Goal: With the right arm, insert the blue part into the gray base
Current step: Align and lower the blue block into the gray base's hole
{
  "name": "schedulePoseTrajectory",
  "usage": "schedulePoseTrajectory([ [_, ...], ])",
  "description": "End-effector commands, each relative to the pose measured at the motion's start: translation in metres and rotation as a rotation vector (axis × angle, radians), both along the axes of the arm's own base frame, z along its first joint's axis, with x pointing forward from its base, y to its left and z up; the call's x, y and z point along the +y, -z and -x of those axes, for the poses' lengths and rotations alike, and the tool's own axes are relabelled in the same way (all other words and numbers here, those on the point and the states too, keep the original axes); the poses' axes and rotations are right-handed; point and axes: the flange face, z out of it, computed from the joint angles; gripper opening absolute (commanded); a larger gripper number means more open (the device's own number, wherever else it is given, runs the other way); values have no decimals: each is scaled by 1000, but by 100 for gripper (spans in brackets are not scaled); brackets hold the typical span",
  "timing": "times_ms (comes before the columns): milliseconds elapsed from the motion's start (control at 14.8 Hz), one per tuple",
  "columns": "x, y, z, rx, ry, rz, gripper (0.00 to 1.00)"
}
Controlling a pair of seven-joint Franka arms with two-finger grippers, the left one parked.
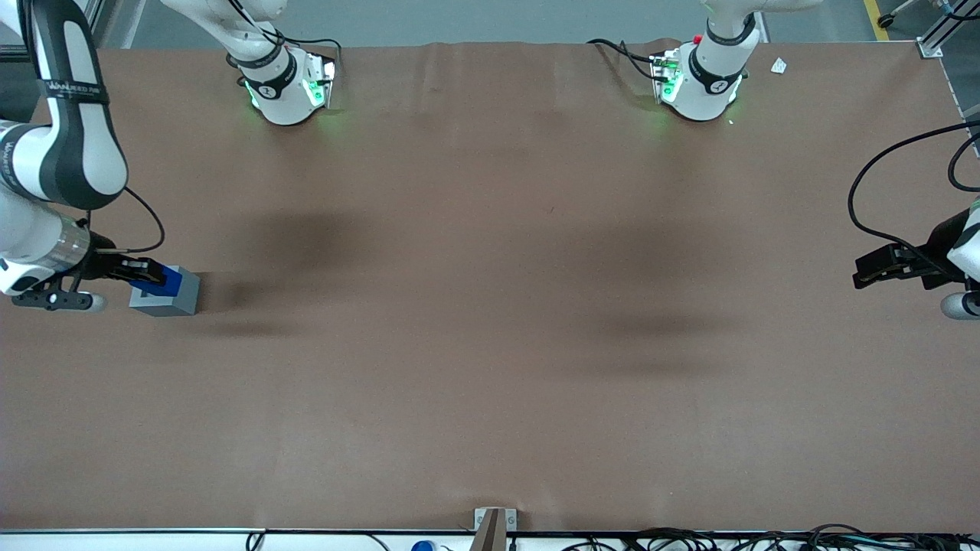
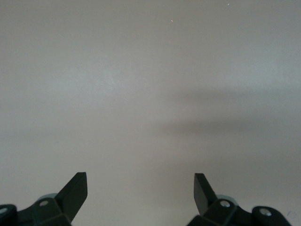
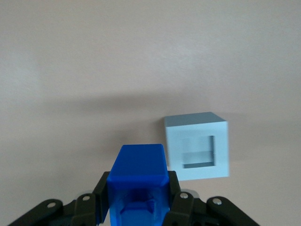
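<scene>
- End effector (image 3: 136, 207) of right arm (image 1: 53, 153): fingers (image 3: 99, 200) pressed in on both sides of the blue part (image 3: 137, 181), pinching it; gap only as wide as the part.
- In front view the end effector (image 1: 142, 270) sits at the working arm's end of the surface, well above it, w/ blue part (image 1: 161, 285) showing just above the gray base (image 1: 170, 297).
- Wrist view: blue part held above the surface, not in the socket; gray base (image 3: 197, 146) lies just beside it, apart, no contact visible.
- Gray base stands upright on the surface, square socket in its top face open, nothing in it.
- Count: 1 blue part, 1 gray base.
- Surface (image 1: 490, 344): flat brown sheet, matte, soft dark shadows across the middle; two white arm bases w/ green lights at the edge farthest from the front camera.
- Room: gray floor strip past that edge; black cables along the near edge; small white scrap (image 1: 779, 66) toward the parked arm's end.
</scene>
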Motion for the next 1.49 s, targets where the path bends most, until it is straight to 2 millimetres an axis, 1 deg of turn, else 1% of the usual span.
schedulePoseTrajectory([
  [0,-23,1,17,-8,-50,-7,18],
  [68,-34,2,20,-13,-55,-7,18],
  [203,-45,11,26,-27,-59,-3,18],
  [271,-47,18,29,-40,-63,2,18],
  [475,-65,24,35,-59,-65,9,18],
  [678,-67,27,33,-71,-61,15,18],
  [949,-66,40,28,-47,-43,6,15],
  [1085,-67,38,25,-37,-13,4,13],
  [1220,-68,37,18,-13,4,-4,12],
  [1288,-68,38,15,2,8,-9,12],
  [1424,-69,43,16,15,11,-13,12],
])
